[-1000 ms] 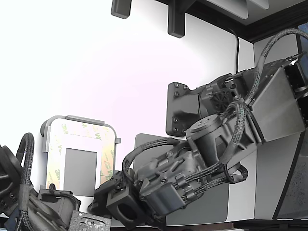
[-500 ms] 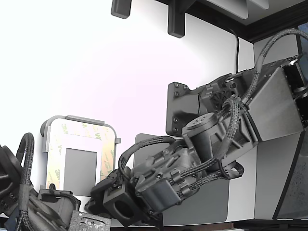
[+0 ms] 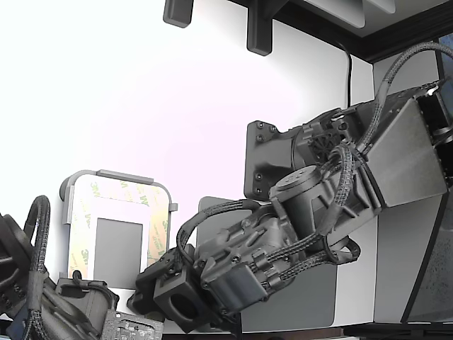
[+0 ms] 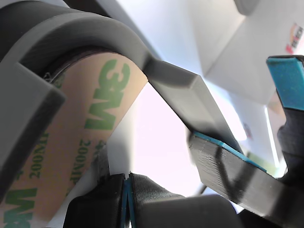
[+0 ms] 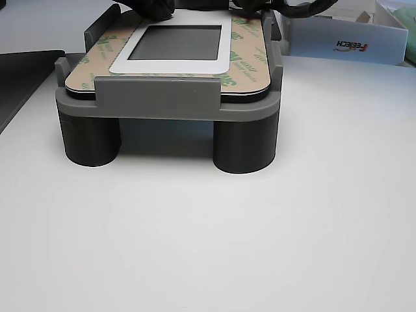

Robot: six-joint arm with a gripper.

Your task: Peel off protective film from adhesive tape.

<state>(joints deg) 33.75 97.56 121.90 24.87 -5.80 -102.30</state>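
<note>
Pincer (image 4: 237,123) open at tray (image 5: 162,97) corner, protective film (image 4: 90,137) still flat. Risk: jaws close on tray lip, miss liner edge.

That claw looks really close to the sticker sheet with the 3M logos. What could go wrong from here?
Two things, I think. The gripper sits right at a corner of the grey tray, so its fingers might catch the tray's rim rather than the thin protective film and nudge the whole stand. Also, the film lies flat with no lifted edge showing, so the fingers may slip off it, or tear a strip rather than peel it.
</note>
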